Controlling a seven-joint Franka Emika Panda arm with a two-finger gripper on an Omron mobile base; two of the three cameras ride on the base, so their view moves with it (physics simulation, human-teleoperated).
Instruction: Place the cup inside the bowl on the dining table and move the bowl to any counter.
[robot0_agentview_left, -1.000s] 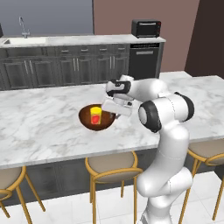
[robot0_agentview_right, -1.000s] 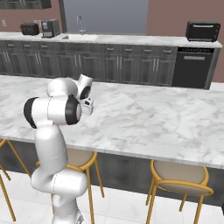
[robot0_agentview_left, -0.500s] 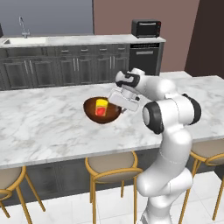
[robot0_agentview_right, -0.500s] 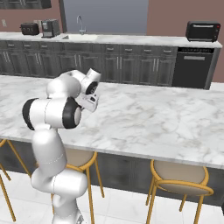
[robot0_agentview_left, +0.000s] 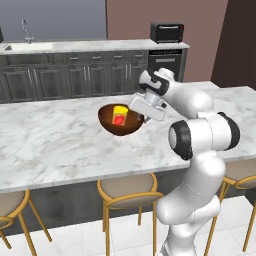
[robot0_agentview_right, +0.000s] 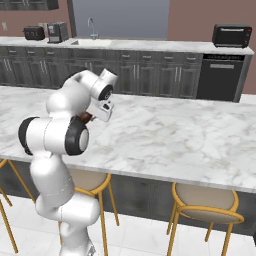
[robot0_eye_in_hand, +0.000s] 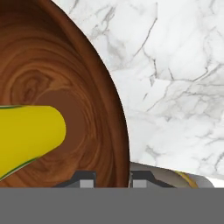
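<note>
Now the pincer (robot0_agentview_left: 141, 116) grips the dark wooden bowl's (robot0_agentview_left: 120, 129) rim (yellow cup (robot0_agentview_left: 119, 114) inside).

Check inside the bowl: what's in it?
The yellow cup stands upright in the bowl, over bare wood. The gripper pinches the bowl's rim; the cup covers part of the bottom.

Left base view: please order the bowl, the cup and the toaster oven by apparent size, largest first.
1. bowl
2. toaster oven, though it stands much farther from the camera, so its true size is unsure
3. cup, standing inside the bowl
</note>
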